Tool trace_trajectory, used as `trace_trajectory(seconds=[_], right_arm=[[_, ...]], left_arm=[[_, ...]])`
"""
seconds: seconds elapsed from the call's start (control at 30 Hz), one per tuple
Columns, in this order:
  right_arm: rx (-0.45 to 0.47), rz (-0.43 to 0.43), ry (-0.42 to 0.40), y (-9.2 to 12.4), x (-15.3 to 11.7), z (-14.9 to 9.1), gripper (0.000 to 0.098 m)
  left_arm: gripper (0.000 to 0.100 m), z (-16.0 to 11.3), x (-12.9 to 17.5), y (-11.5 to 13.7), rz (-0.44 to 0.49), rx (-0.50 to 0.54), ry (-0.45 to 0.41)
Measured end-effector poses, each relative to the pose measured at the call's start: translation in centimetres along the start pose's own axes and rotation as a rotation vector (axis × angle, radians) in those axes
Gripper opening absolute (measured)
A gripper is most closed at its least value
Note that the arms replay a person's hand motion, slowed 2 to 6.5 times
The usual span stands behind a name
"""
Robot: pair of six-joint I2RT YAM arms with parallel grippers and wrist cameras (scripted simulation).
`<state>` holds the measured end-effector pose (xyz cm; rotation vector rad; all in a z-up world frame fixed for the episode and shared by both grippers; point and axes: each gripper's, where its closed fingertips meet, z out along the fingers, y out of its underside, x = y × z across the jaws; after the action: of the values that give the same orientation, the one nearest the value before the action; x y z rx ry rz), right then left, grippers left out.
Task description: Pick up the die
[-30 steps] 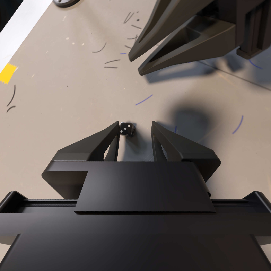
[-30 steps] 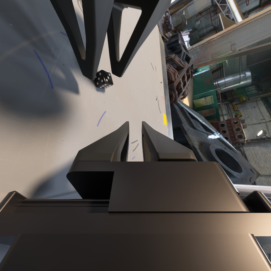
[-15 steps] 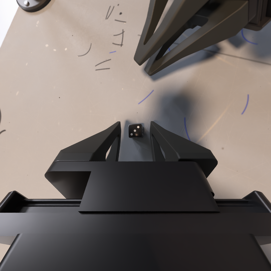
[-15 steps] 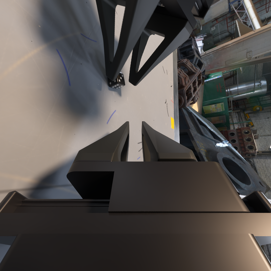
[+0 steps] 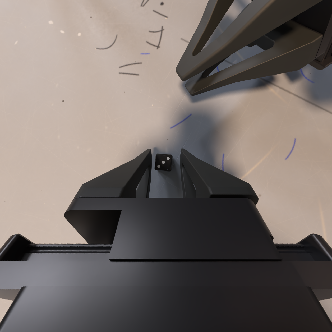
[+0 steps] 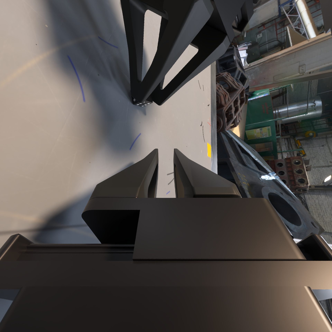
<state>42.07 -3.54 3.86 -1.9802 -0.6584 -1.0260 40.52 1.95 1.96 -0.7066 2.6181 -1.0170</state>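
Observation:
The die (image 5: pixel 163 162) is small and black with white pips, three of them on top, and lies on the tan table (image 5: pixel 71 116). My left gripper (image 5: pixel 165 151) is open and straddles it. The die sits close to the left finger (image 5: pixel 143 167), with a gap to the right finger (image 5: pixel 188 168). In the right wrist view the die (image 6: pixel 142 103) peeks out under the left gripper's tips (image 6: pixel 150 102). My right gripper (image 6: pixel 165 150) hovers a short way off, its fingers nearly together and empty. It also shows in the left wrist view (image 5: pixel 186 83) at upper right.
The table edge (image 6: pixel 213 125) runs along the right of the right wrist view, with a yellow tape patch (image 6: pixel 209 150) beside it. Heavy metal machinery (image 6: pixel 230 107) stands beyond the edge. Pen strokes (image 5: pixel 129 70) mark the tabletop.
My left gripper has come down closer to the table and its jaws have narrowed. The die, earlier at the left fingertip, now sits between the fingers. The right gripper's jaws are unchanged.

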Motion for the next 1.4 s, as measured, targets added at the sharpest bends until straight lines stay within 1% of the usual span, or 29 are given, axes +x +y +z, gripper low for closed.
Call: trace_trajectory(seconds=[0.17,0.37,0.53,0.73,0.9,1.07,1.2,1.3,1.4], right_arm=[[0.000,-0.004,-0.001,0.0,0.0,0.0,0.0142],[0.014,0.001,-0.008,-0.2,-0.2,0.0,0.0142],[0.033,0.015,-0.029,-0.5,-0.7,-0.1,0.0143],[0.055,0.051,-0.058,-0.7,-0.7,-0.3,0.0143],[0.079,0.110,-0.098,-0.8,-0.7,-0.5,0.0142],[0.099,0.166,-0.139,-0.9,-0.7,-0.9,0.0141],[0.121,0.216,-0.169,-1.1,-0.6,-1.1,0.0140],[0.142,0.301,-0.211,-1.5,-0.5,-1.3,0.0140],[0.160,0.426,-0.269,-1.8,-0.3,-1.4,0.0139]], left_arm=[[0.023,0.2,0.2,0.1,-0.004,-0.018,-0.002],[0.015,0.3,0.2,0.0,-0.003,-0.016,-0.002],[0.016,0.4,0.2,-0.1,0.003,-0.013,0.015],[0.016,0.4,0.4,-0.1,-0.018,-0.004,0.076],[0.016,-0.1,0.9,-0.6,-0.083,0.048,0.171],[0.016,-1.2,1.2,-2.2,-0.148,0.149,0.281],[0.016,-2.2,1.6,-3.2,-0.188,0.211,0.362],[0.016,-2.7,2.0,-3.7,-0.211,0.239,0.411],[0.016,-3.1,2.2,-4.1,-0.228,0.255,0.443]])
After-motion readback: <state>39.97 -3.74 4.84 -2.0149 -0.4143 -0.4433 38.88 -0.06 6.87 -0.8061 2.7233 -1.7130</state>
